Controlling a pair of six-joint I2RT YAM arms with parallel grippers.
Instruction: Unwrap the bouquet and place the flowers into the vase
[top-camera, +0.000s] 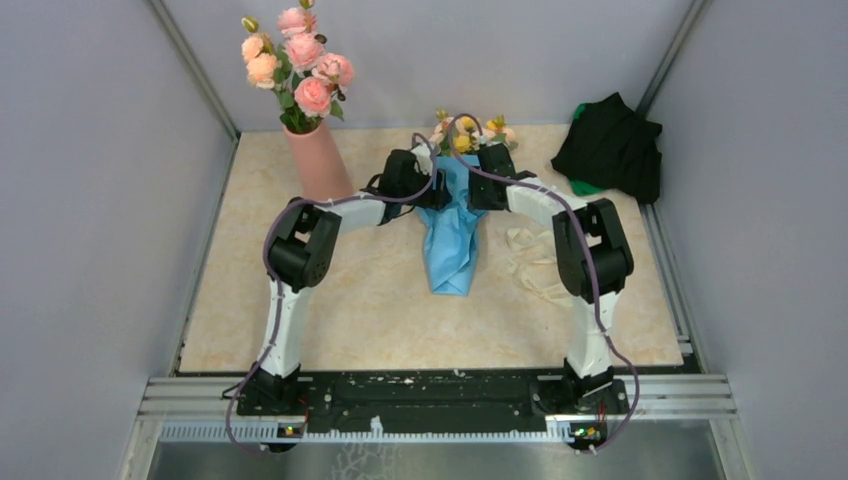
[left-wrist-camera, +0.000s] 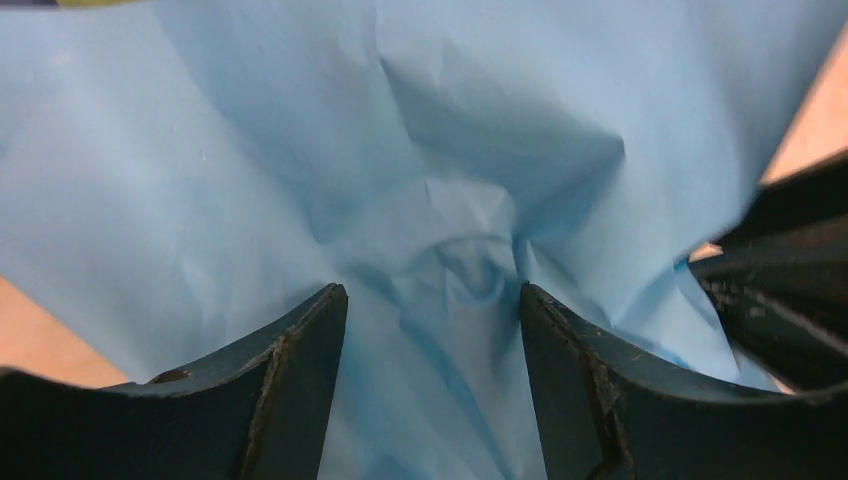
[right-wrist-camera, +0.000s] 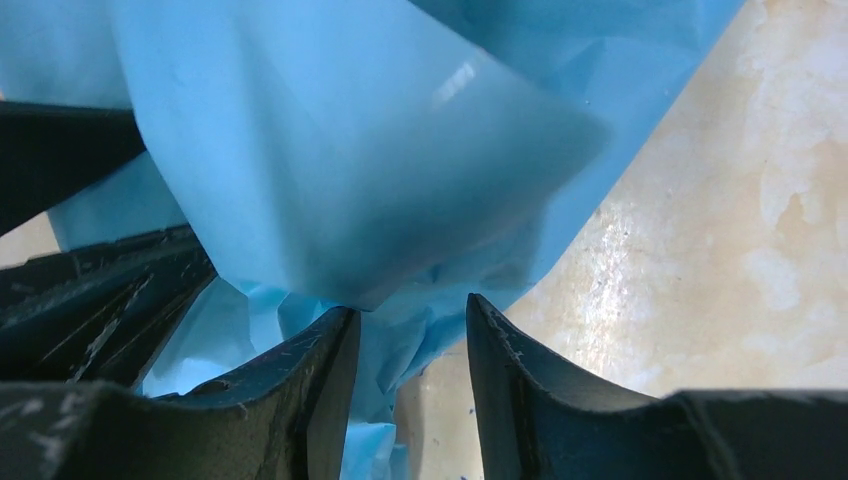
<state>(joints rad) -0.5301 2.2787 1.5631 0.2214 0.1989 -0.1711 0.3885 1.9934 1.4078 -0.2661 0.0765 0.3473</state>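
Observation:
The bouquet (top-camera: 452, 240) lies at mid-table, its blue paper cone pointing toward me. The flowers (top-camera: 470, 133), yellow and peach-pink, stick out of its far end. The salmon-pink vase (top-camera: 318, 160) stands at the back left. My left gripper (top-camera: 432, 192) is down on the paper's left side. In its wrist view it (left-wrist-camera: 432, 295) is open, with creased blue paper (left-wrist-camera: 300, 150) filling the gap. My right gripper (top-camera: 476, 192) is at the paper's right side. It (right-wrist-camera: 410, 312) is partly closed, with a paper edge (right-wrist-camera: 330, 160) against one finger and bare table beside the other.
Large pink roses (top-camera: 300, 60) fill the vase. A black cloth heap (top-camera: 610, 150) lies in the back right corner. A cream ribbon (top-camera: 530, 265) lies loose on the table right of the paper. Grey walls enclose the table on three sides.

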